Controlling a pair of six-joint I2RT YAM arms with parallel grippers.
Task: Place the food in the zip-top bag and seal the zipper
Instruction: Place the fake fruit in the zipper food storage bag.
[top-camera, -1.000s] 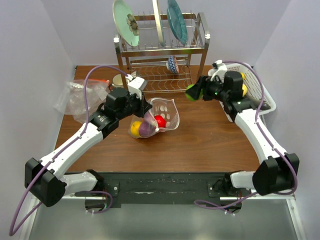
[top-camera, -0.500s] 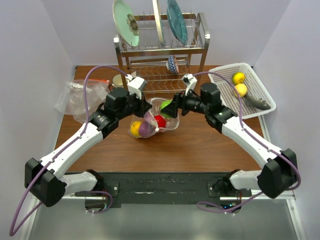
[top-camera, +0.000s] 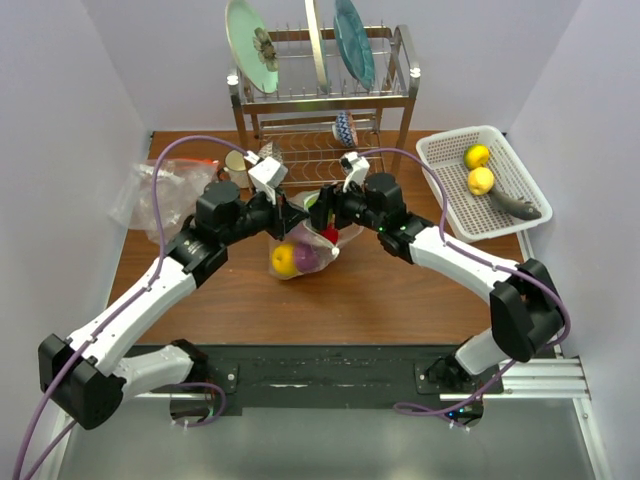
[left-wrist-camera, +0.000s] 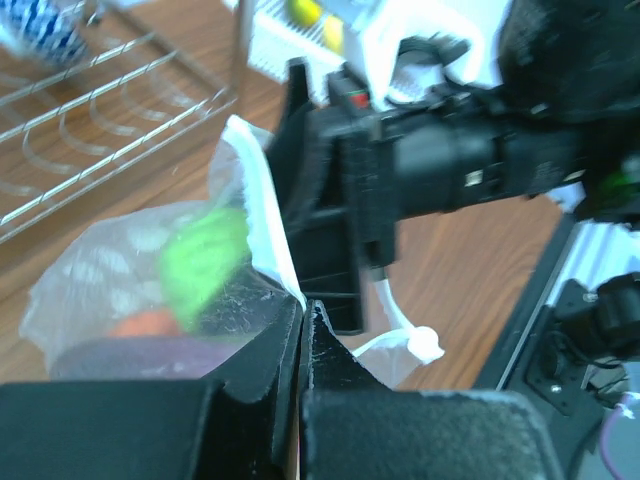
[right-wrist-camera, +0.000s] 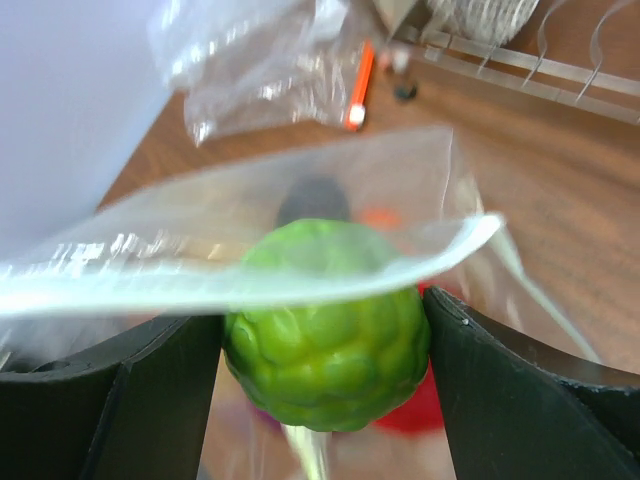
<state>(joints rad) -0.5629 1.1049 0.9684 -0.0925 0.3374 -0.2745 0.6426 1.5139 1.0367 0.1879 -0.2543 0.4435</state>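
Yellow fruits (top-camera: 481, 180): two in basket (top-camera: 448, 203), one in zip-top bag (top-camera: 322, 256).

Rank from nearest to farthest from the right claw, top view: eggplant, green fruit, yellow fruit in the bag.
1. Green fruit: held in the right claw.
2. Eggplant: inside the bag, beside the yellow fruit.
3. Yellow fruit: inside the bag, centre.

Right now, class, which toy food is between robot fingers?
The bumpy green one, between the right fingers at the bag mouth; yellow, purple and red lie loose inside.
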